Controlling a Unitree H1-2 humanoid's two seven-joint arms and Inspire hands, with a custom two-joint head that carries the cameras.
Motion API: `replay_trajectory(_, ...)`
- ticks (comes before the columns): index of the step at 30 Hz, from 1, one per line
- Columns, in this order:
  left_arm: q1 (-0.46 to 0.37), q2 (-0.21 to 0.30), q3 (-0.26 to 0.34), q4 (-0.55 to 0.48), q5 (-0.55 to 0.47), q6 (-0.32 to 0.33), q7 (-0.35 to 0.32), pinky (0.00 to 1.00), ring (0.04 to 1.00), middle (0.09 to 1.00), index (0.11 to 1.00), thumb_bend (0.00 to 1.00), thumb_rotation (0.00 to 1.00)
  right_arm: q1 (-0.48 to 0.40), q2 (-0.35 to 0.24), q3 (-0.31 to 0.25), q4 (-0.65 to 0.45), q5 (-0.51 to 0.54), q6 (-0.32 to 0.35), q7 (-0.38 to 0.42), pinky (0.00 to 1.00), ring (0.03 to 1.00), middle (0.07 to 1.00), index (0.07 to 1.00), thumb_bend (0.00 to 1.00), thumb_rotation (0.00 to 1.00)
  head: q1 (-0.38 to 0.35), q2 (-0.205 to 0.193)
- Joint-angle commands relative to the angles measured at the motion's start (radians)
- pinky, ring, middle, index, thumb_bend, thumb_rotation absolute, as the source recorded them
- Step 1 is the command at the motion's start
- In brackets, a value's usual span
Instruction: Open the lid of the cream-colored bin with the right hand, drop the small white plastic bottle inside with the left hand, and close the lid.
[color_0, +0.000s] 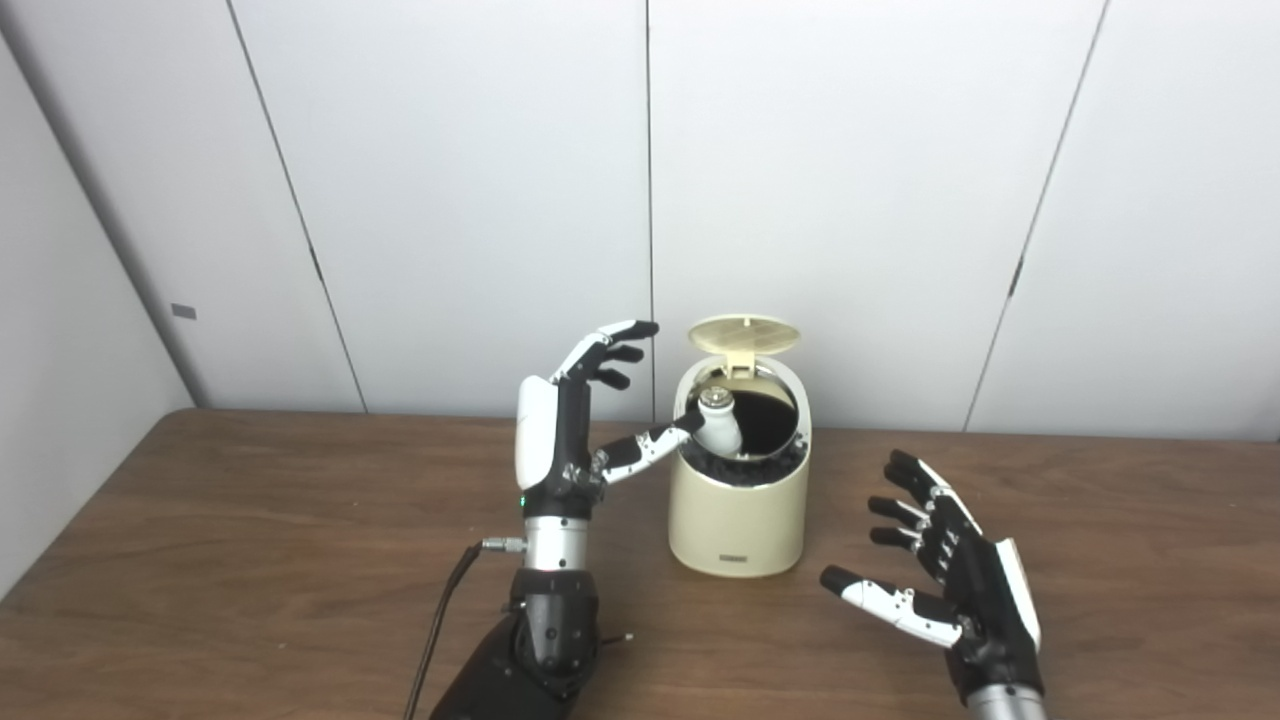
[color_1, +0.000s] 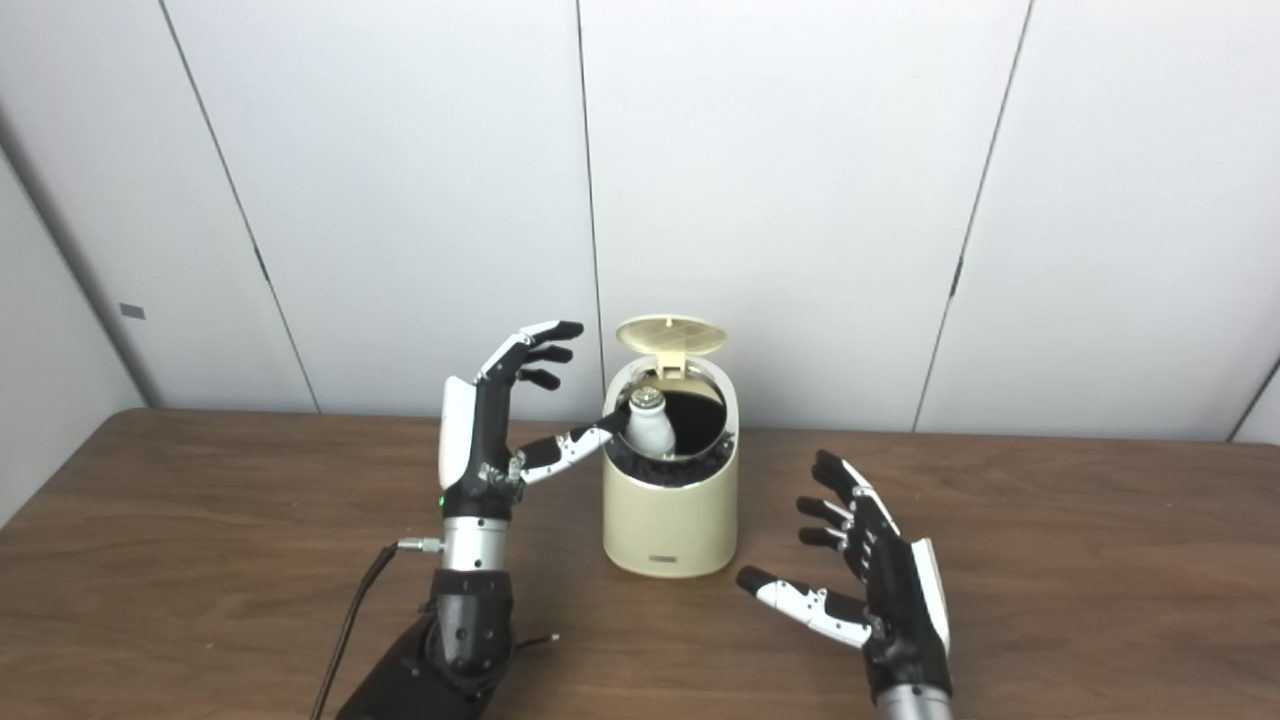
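With both my left hand (color_0: 560, 430) and right hand (color_0: 950, 575) spread wide and empty, I worry the bottle (color_0: 718, 420), propped in the bin (color_0: 740, 500) mouth, blocks the raised lid (color_0: 745, 335) from shutting.

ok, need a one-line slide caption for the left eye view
Small white plastic bottle sits in the open-lidded cream-colored bin on the wooden table; open left hand beside it, open right hand waiting.

White bottle (color_0: 718, 420) in open cream bin (color_0: 738, 510)
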Motion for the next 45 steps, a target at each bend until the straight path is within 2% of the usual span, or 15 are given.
replay_trajectory(1,-0.012,0.020,0.020,-0.052,-0.100,-0.019,-0.097,0.57,0.692,0.769,0.750,0.67,0.02,-0.032,-0.001,-0.001,-0.019,0.002,-0.032,-0.003,0.67,0.762,0.864,0.851,0.72,0.13,0.000,-0.001)
replay_trajectory(7,0.041,0.044,0.092,-0.117,-0.353,-0.012,-0.391,0.66,0.747,0.813,0.838,0.65,0.18,-0.030,-0.008,-0.003,-0.015,0.013,-0.037,0.004,0.69,0.766,0.866,0.852,0.71,0.14,0.000,0.000)
replay_trajectory(9,0.052,0.059,0.113,-0.122,-0.398,-0.013,-0.468,0.67,0.762,0.824,0.869,0.63,0.19,-0.030,-0.010,-0.004,-0.013,0.017,-0.037,0.005,0.70,0.771,0.866,0.851,0.72,0.15,-0.001,0.000)
replay_trajectory(10,0.057,0.072,0.122,-0.121,-0.416,-0.014,-0.506,0.66,0.761,0.825,0.878,0.65,0.23,-0.029,-0.012,-0.005,-0.013,0.020,-0.035,0.006,0.70,0.771,0.868,0.853,0.72,0.16,-0.001,-0.001)
replay_trajectory(14,0.080,0.097,0.159,-0.133,-0.451,0.010,-0.602,0.64,0.767,0.836,0.887,0.73,0.35,-0.029,-0.021,-0.008,-0.011,0.021,-0.037,0.006,0.70,0.778,0.869,0.852,0.73,0.19,-0.005,-0.002)
replay_trajectory(16,0.094,0.101,0.178,-0.145,-0.462,0.028,-0.634,0.63,0.775,0.841,0.889,0.75,0.37,-0.030,-0.029,-0.012,-0.009,0.029,-0.045,0.009,0.70,0.781,0.869,0.853,0.73,0.20,-0.006,-0.003)
replay_trajectory(19,0.110,0.100,0.204,-0.156,-0.468,0.045,-0.667,0.64,0.782,0.841,0.888,0.73,0.33,-0.036,-0.042,-0.017,-0.005,0.032,-0.059,0.010,0.71,0.791,0.884,0.862,0.71,0.22,-0.010,-0.003)
replay_trajectory(22,0.128,0.099,0.222,-0.165,-0.458,0.066,-0.683,0.65,0.776,0.830,0.883,0.72,0.30,-0.066,-0.069,-0.010,-0.021,0.003,-0.044,0.017,0.67,0.787,0.882,0.861,0.66,0.28,-0.021,-0.005)
replay_trajectory(24,0.139,0.098,0.232,-0.163,-0.459,0.067,-0.697,0.64,0.773,0.831,0.884,0.72,0.29,-0.102,-0.096,-0.002,-0.029,-0.013,-0.039,0.035,0.65,0.786,0.875,0.861,0.65,0.35,-0.028,-0.007)
replay_trajectory(27,0.159,0.093,0.248,-0.160,-0.479,0.080,-0.717,0.64,0.779,0.836,0.875,0.73,0.26,-0.185,-0.148,0.013,-0.041,-0.031,-0.016,0.079,0.68,0.796,0.864,0.858,0.61,0.39,-0.041,-0.011)
replay_trajectory(30,0.175,0.082,0.257,-0.147,-0.477,0.072,-0.730,0.65,0.795,0.851,0.890,0.72,0.24,-0.271,-0.194,0.035,-0.060,-0.085,0.062,0.120,0.70,0.813,0.861,0.846,0.61,0.46,-0.055,-0.015)
replay_trajectory(34,0.192,0.066,0.262,-0.126,-0.463,0.060,-0.733,0.65,0.798,0.867,0.903,0.71,0.22,-0.390,-0.242,0.072,-0.063,-0.152,0.162,0.170,0.70,0.799,0.843,0.822,0.64,0.50,-0.075,-0.027)
replay_trajectory(38,0.199,0.055,0.265,-0.108,-0.436,0.054,-0.725,0.66,0.806,0.873,0.906,0.71,0.24,-0.462,-0.278,0.099,-0.057,-0.194,0.203,0.210,0.71,0.799,0.836,0.821,0.64,0.56,-0.082,-0.036)
replay_trajectory(40,0.199,0.050,0.268,-0.093,-0.436,0.044,-0.728,0.67,0.804,0.876,0.911,0.71,0.24,-0.497,-0.290,0.114,-0.067,-0.216,0.254,0.242,0.72,0.812,0.848,0.831,0.66,0.60,-0.086,-0.039)
replay_trajectory(45,0.194,0.038,0.277,-0.063,-0.446,0.022,-0.740,0.68,0.802,0.875,0.918,0.68,0.19,-0.558,-0.312,0.147,-0.062,-0.268,0.312,0.291,0.73,0.842,0.874,0.838,0.67,0.65,-0.087,-0.045)
